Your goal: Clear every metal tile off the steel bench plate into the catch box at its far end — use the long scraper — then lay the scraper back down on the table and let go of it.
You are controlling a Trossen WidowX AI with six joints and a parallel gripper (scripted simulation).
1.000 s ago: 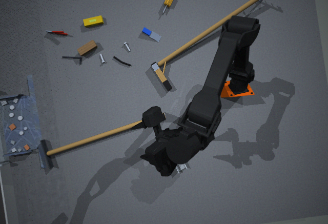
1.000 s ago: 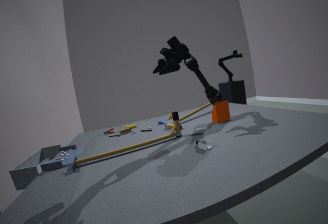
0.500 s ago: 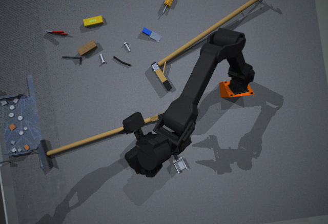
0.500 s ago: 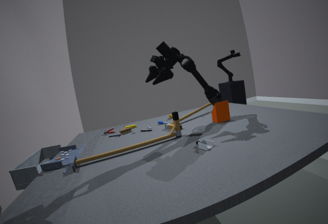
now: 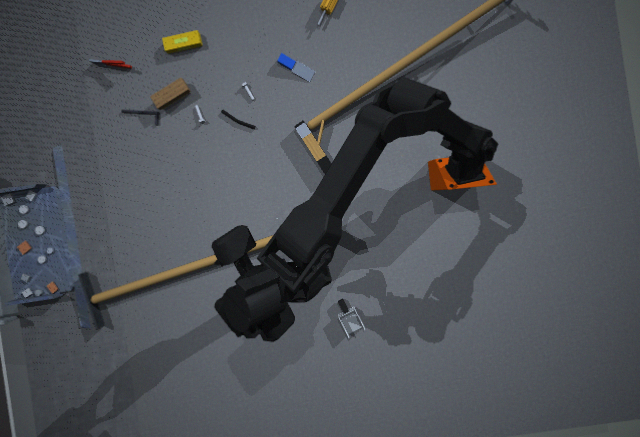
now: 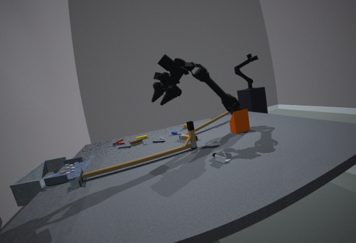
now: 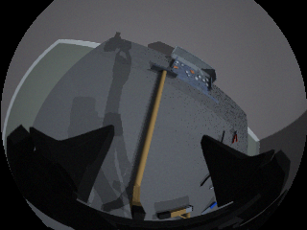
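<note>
Hanging high over the bench (image 6: pixel 258 154), my gripper (image 6: pixel 165 92) has its fingers spread wide with nothing between them. What matters for the coming move, as I judge it, is where the long scraper (image 5: pixel 170 272) lies relative to me: its wooden handle runs directly beneath my gripper and stretches forward, away from me, toward its blade (image 5: pixel 86 292), which sits just beside the near edge of the steel bench plate (image 5: pixel 64 246). So the long axis runs fore and aft of my gripper, and my fingers open across it, one to each side, which suits a straight descent onto the handle.

From the wrist, the handle (image 7: pixel 149 134) sits between my two fingers and leads off to the plate (image 7: pixel 192 71) ahead, so the alignment reads plainly there, but not how far above it I am. The exterior view supplies that: I am well above the handle. It also shows the catch box (image 6: pixel 28 177) beyond the plate. The top view shows the metal tiles (image 5: pixel 36 246) scattered on the plate, and a second long-handled tool (image 5: pixel 413 55) behind me, well apart.
</note>
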